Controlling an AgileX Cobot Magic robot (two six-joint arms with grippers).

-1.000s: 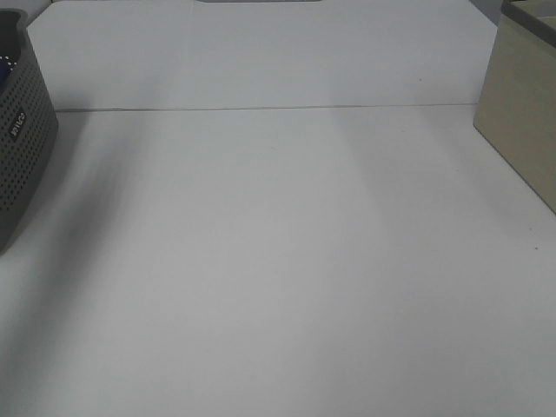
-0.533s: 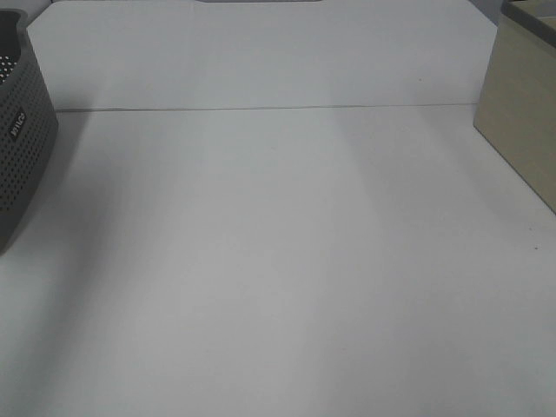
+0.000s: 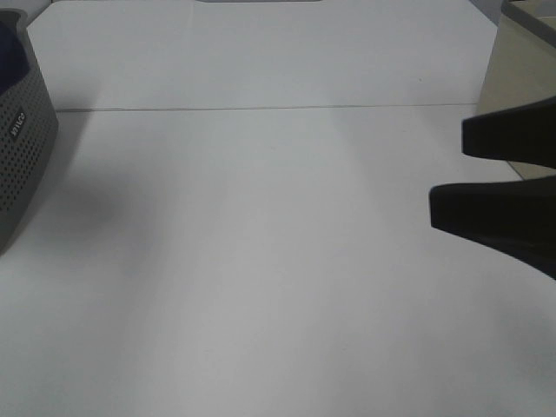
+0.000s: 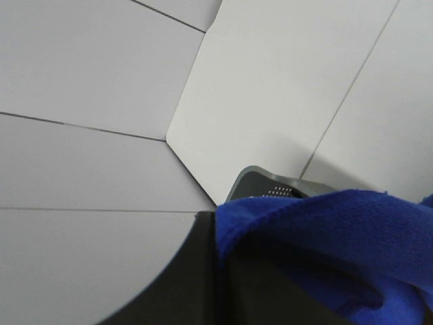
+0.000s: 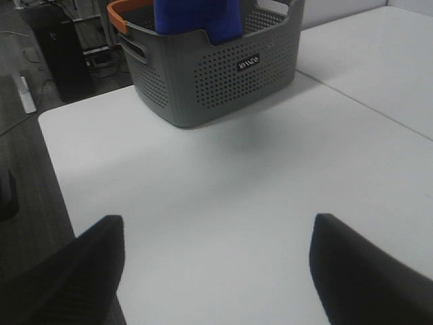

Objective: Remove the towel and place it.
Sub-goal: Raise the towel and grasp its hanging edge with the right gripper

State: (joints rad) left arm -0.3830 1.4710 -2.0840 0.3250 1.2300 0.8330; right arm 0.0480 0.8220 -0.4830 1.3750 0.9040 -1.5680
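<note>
The blue towel [image 5: 197, 17] rises out of the grey perforated basket [image 5: 216, 81], lifted above its rim. In the left wrist view the towel [image 4: 352, 237] is bunched between the dark fingers of my left gripper [image 4: 220, 233], which is shut on it, well above the basket's rim [image 4: 270, 184]. From the high camera only a dark blue scrap of towel [image 3: 7, 43] shows over the basket [image 3: 22, 165] at the far left. My right gripper [image 3: 452, 172] reaches in from the right, open and holding nothing. It hangs over the bare table, far from the basket.
A beige box [image 3: 521, 78] stands at the back right, just behind the right gripper's fingers. The white table [image 3: 261, 261] runs between basket and box. In the right wrist view the table's edge [image 5: 51, 156] drops to the floor, where there is dark equipment.
The right gripper's fingers have come into the high view from the right. Blue towel now shows above the basket's rim at the far left.
</note>
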